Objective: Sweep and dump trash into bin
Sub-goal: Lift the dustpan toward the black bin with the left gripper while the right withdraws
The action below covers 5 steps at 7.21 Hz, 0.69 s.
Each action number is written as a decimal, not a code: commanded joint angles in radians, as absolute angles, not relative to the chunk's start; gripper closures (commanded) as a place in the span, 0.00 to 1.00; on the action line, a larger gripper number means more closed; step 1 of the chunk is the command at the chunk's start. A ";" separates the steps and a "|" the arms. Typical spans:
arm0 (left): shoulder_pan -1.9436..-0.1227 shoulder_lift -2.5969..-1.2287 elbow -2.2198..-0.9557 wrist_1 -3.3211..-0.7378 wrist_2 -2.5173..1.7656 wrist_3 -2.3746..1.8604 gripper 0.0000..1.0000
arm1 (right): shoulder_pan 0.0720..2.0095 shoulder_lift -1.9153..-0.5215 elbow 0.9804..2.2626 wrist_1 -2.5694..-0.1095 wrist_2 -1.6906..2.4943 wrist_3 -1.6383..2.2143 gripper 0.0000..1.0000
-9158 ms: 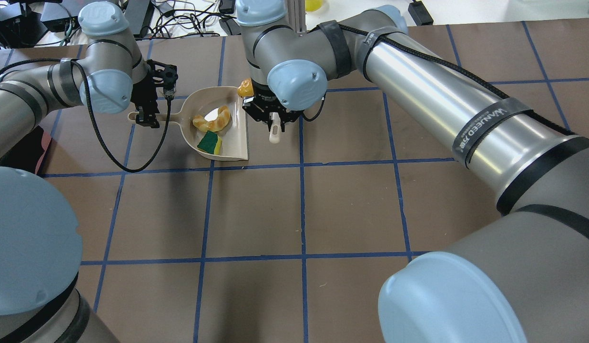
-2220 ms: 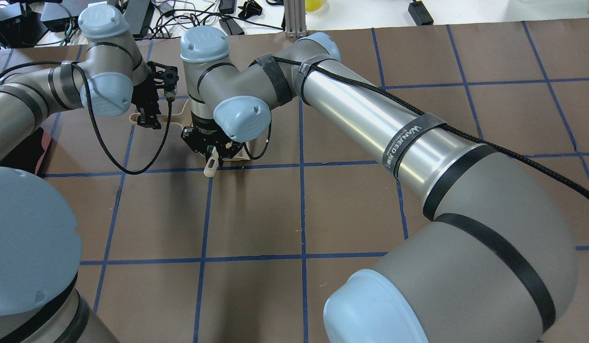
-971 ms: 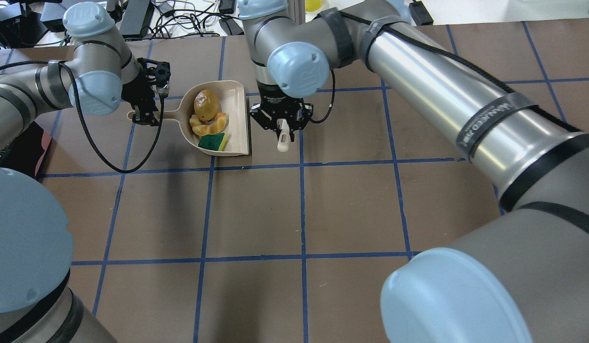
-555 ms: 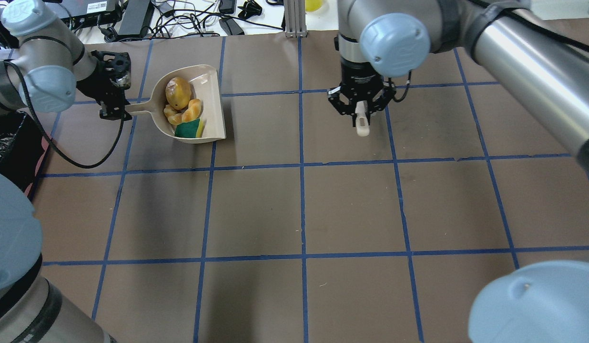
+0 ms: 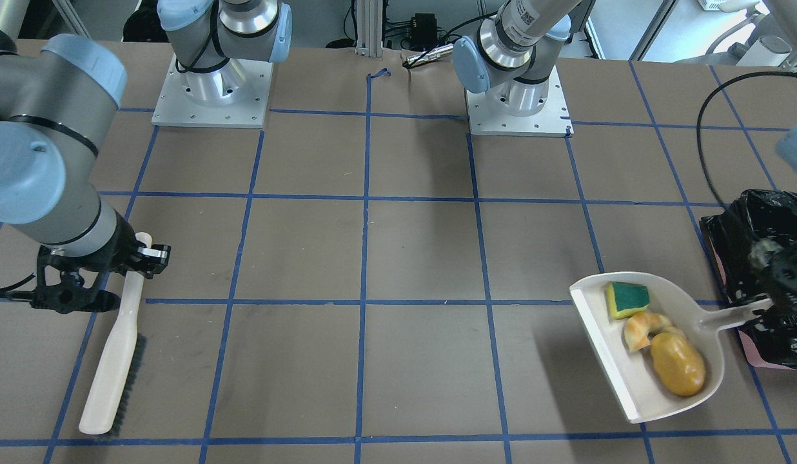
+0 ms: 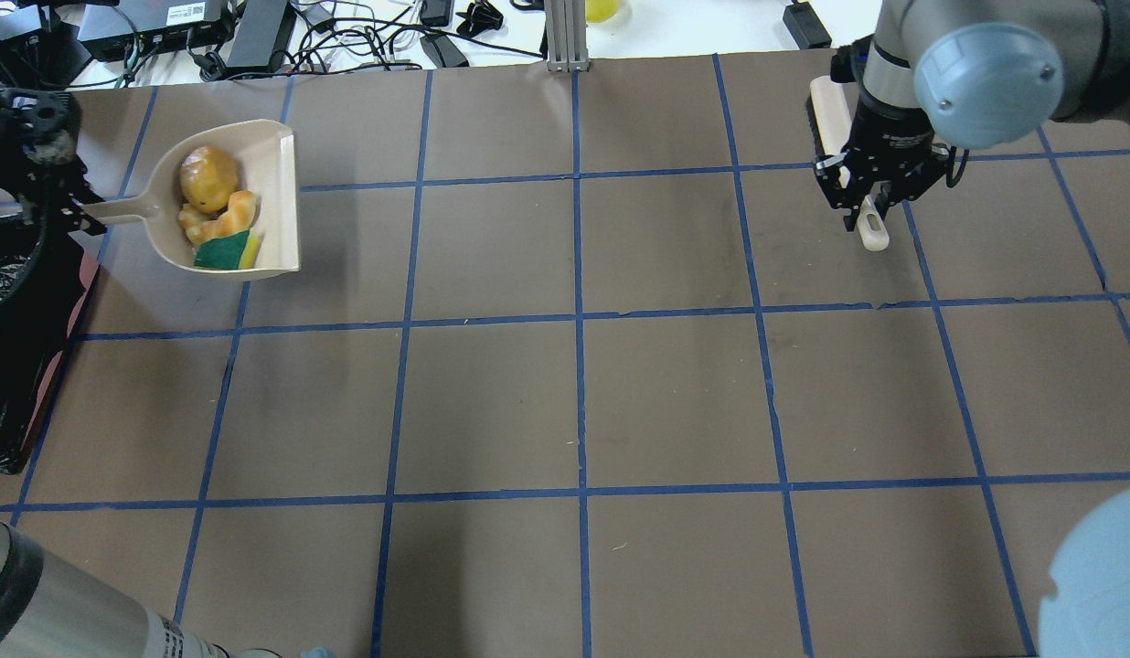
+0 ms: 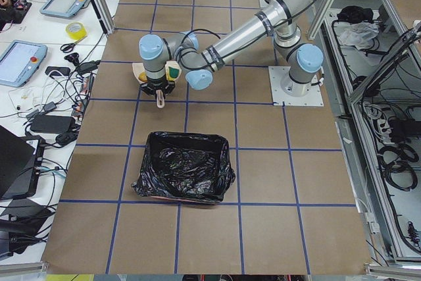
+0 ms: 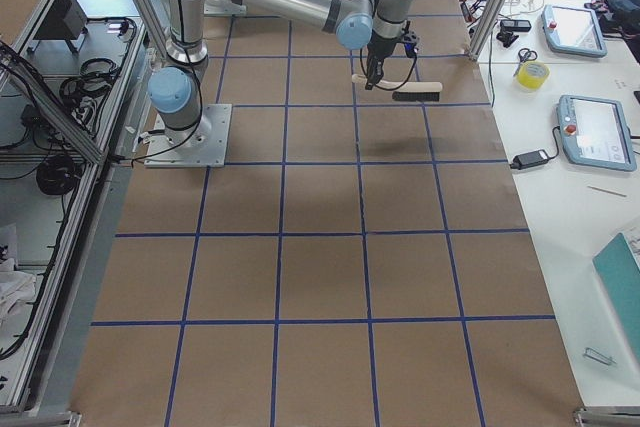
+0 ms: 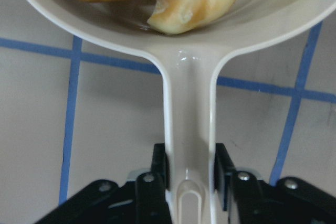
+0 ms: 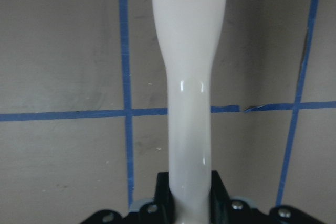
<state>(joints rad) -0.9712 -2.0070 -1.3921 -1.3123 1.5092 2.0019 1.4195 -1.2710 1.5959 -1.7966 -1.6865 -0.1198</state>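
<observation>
The trash lies in a beige dustpan (image 6: 277, 201): a potato-like lump (image 6: 208, 174), a croissant (image 6: 225, 217) and a green-and-yellow sponge piece (image 6: 221, 251). My left gripper (image 9: 190, 174) is shut on the dustpan's handle, at the overhead view's left edge (image 6: 71, 215). The bin (image 5: 769, 225), lined with a black bag, stands right beside the handle end; it also shows in the overhead view (image 6: 16, 366). My right gripper (image 6: 868, 196) is shut on the handle of a beige brush (image 5: 108, 374) at the far right of the table.
The brown table top carries a blue tape grid (image 6: 579, 320). Both arm bases (image 5: 514, 103) stand at the robot's side. Cables and devices (image 6: 254, 37) crowd the far edge beyond the table.
The potato-like lump went from the table into the dustpan. My left gripper has carried the loaded dustpan left towards the bin. My right gripper has moved the brush away to the right.
</observation>
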 commanded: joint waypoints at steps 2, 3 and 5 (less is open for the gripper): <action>-0.740 -2.044 -1.134 -1.551 1.526 2.274 0.99 | 1.258 -1.276 1.738 -1.997 -1.640 -0.326 1.00; -0.686 -2.069 -1.084 -1.555 1.545 2.380 1.00 | 1.223 -1.270 1.771 -2.019 -1.626 -0.392 1.00; -0.638 -2.120 -1.016 -1.507 1.604 2.528 1.00 | 1.212 -1.263 1.793 -2.020 -1.628 -0.397 1.00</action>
